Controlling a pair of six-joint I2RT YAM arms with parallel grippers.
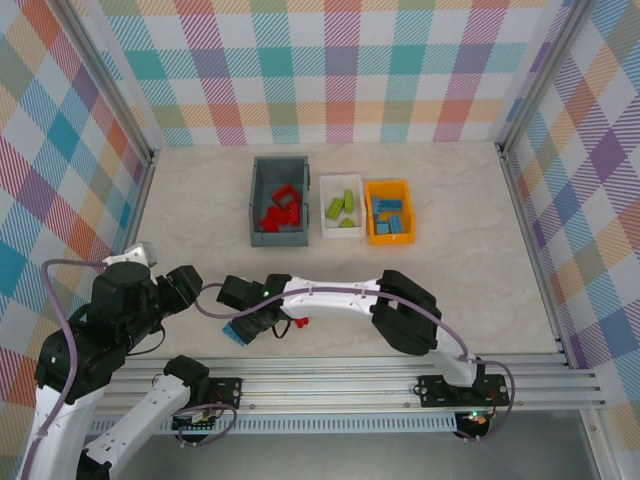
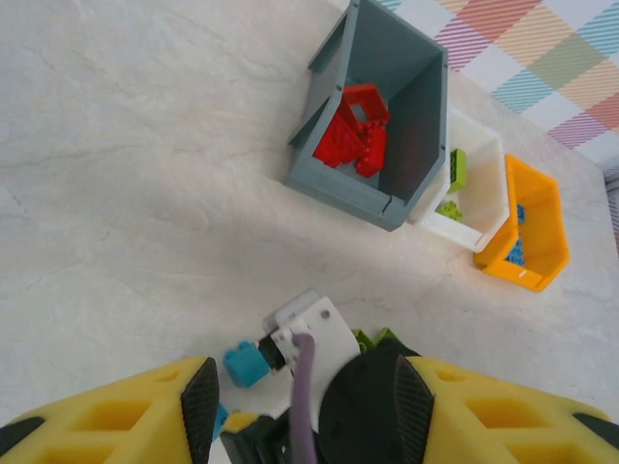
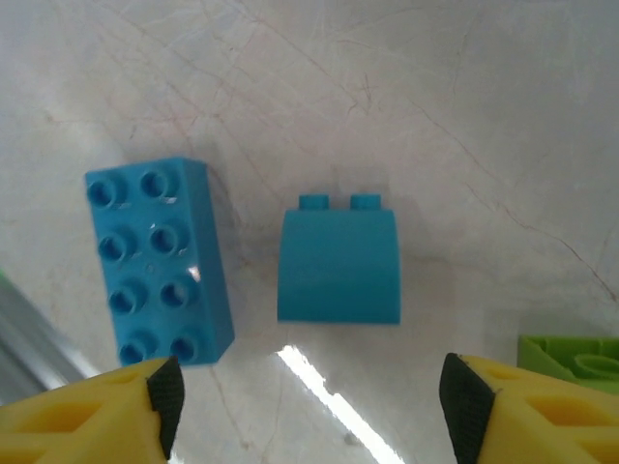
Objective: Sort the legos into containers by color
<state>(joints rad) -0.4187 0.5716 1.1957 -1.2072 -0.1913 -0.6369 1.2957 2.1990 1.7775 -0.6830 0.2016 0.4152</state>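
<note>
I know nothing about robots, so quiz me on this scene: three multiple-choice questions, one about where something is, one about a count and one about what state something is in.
1. Seen from the top camera, where in the row of containers does the grey-blue bin with the red bricks stand?
A) left end
B) middle
C) right end

2. How many blue bricks lie on the table in the right wrist view?
A) one
B) two
C) four

3. The right gripper is:
A) clamped on a brick
B) fully shut and empty
C) open, holding nothing

Answers:
1 A: it is the leftmost container in that view.
2 B: a studded block and a curved-top piece lie side by side.
3 C: its fingers stand wide apart with nothing gripped between them.
</note>
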